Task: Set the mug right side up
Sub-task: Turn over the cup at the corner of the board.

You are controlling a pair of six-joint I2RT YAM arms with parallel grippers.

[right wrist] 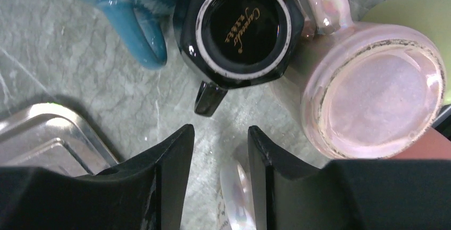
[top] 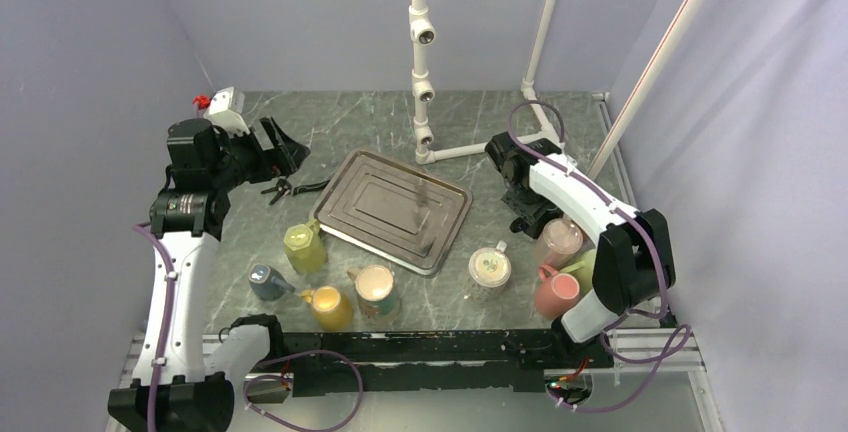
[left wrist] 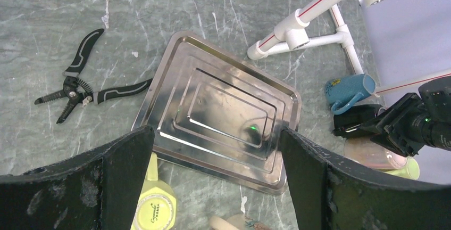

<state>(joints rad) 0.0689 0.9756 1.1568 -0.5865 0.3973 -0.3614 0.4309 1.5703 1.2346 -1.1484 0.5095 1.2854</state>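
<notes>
Black mug (right wrist: pixel 243 27), seemingly against pink mug (right wrist: pixel 372 86)

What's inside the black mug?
Nothing inside shows. The black mug stands upside down on the table, so only its bottom with gold writing is visible; its opening faces down, hidden.

Left arm (top: pixel 178 282) and right arm (top: pixel 580 197): white shells, black joints, purple cables (top: pixel 358 387) trailing alongside, scuffed matte-black fingers (left wrist: pixel 119 185).
</notes>
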